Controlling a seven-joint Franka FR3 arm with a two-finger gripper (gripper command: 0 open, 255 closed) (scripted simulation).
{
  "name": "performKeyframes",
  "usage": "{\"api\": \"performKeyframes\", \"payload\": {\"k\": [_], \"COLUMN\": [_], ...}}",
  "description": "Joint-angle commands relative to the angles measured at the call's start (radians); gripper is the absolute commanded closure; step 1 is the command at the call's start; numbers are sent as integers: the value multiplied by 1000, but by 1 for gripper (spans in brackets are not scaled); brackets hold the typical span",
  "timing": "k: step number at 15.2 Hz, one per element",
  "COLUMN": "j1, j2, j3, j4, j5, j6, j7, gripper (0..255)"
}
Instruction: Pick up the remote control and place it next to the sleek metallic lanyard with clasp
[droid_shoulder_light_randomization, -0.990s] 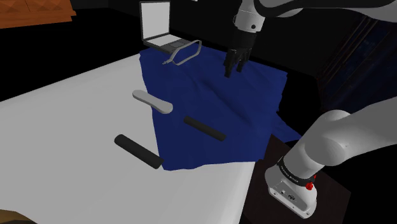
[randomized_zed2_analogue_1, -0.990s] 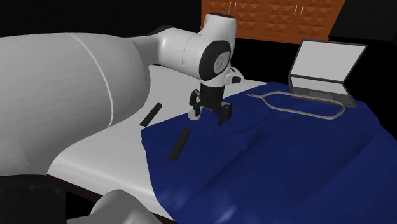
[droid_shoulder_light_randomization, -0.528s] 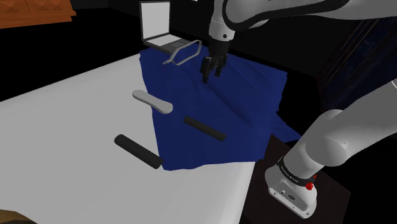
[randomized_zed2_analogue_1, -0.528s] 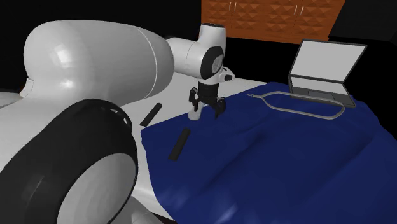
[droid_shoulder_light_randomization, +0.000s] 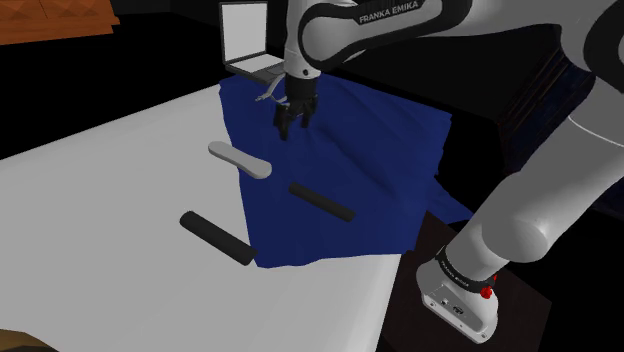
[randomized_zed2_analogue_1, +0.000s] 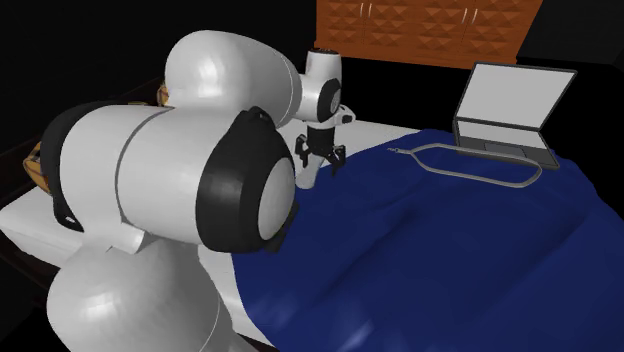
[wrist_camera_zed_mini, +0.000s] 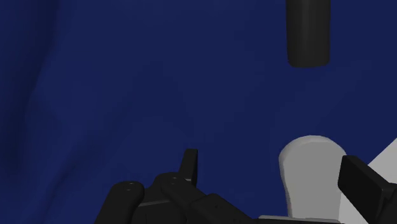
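A pale grey, flat, rounded remote (droid_shoulder_light_randomization: 240, 159) lies at the edge of the blue cloth (droid_shoulder_light_randomization: 340, 150); its end (wrist_camera_zed_mini: 312, 172) shows close to one gripper finger. The thin metallic lanyard loop (droid_shoulder_light_randomization: 296, 84) (randomized_zed2_analogue_1: 470, 172) rests on the cloth in front of the laptop. My black gripper (droid_shoulder_light_randomization: 289, 126) (randomized_zed2_analogue_1: 320, 166) (wrist_camera_zed_mini: 277, 179) hangs open above the cloth, between the lanyard and the grey remote, holding nothing. Its fingers (wrist_camera_zed_mini: 189, 164) stand wide apart. The arm hides part of the lanyard in the shoulder view.
One long black bar (droid_shoulder_light_randomization: 321, 201) (wrist_camera_zed_mini: 308, 32) lies on the cloth, another (droid_shoulder_light_randomization: 215, 236) on the white bed (droid_shoulder_light_randomization: 100, 200). An open laptop (droid_shoulder_light_randomization: 245, 40) (randomized_zed2_analogue_1: 510, 105) stands at the far edge. The arm's big links (randomized_zed2_analogue_1: 180, 200) block the second exterior view's left.
The gripper has travelled to the shoulder view's left over the cloth, toward the grey remote, still open. The arm has swung across the second exterior view, covering both black bars.
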Motion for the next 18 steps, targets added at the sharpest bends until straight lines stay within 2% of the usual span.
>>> {"api": "performKeyframes", "payload": {"k": [1, 7, 12, 18], "j1": [13, 70, 135, 137], "j2": [77, 305, 504, 533], "j3": [13, 33, 30, 23], "j4": [64, 272, 490, 452], "j5": [-26, -112, -179, -189], "j6": [12, 25, 0, 66], "j7": [23, 86, 122, 128], "gripper": [0, 0, 0, 0]}}
